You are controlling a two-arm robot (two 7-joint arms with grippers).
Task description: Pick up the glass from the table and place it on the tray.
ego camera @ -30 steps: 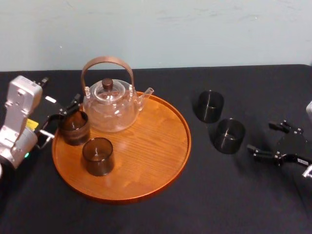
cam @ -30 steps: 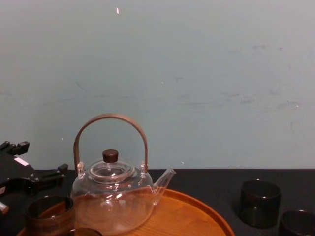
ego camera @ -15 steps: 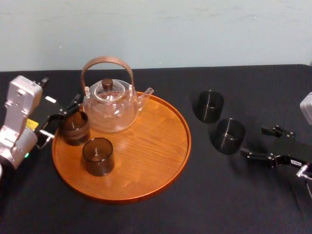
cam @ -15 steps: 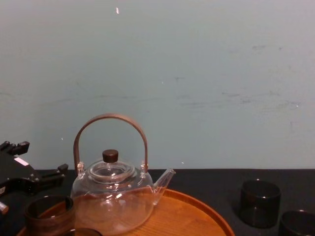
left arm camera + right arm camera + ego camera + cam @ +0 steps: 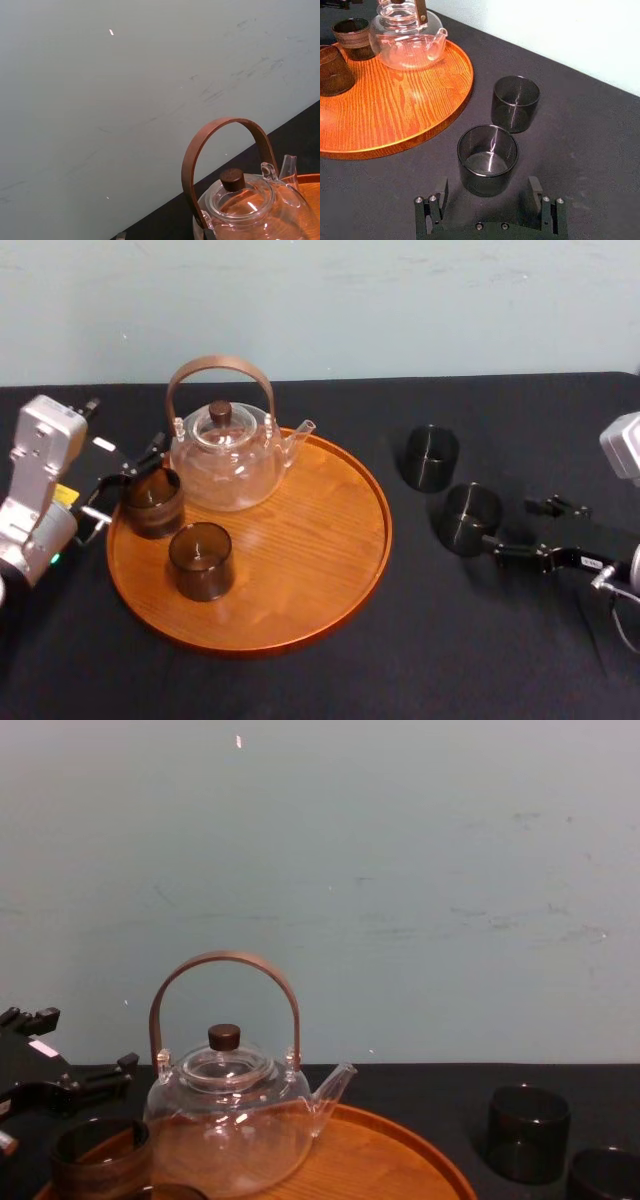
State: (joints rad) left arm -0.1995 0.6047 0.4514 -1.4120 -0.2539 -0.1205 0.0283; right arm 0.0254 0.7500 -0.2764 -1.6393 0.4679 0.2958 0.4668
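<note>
1. Right wrist view: the right tool [image 5: 488, 185] sits low over the black surface [image 5: 580, 150]. Its fingers are spread wide, still short of the near glass [image 5: 487, 160], which is ahead of them.
2. The near glass is a short, dark, see-through tumbler. It stands upright on the surface, near the tray [image 5: 420, 125] but apart from its rim.
3. It is likely light, rigid, smooth and breakable. A gentle squeeze across the straight wall at mid-height looks safest, since too firm a pinch could crack it or make it slip.
4. The near glass looks empty. A far glass [image 5: 515, 103], its twin, stands just beyond it and is also empty.
5. The round wooden tray holds a clear teapot [image 5: 405, 42] with a brown hoop handle, and no liquid can be made out in it. Two dark cups [image 5: 332, 70] sit beside it, and much of the tray is bare.
6. The left tool [image 5: 125, 483] rests, fingers apart, at the tray's left edge beside one cup.
</note>
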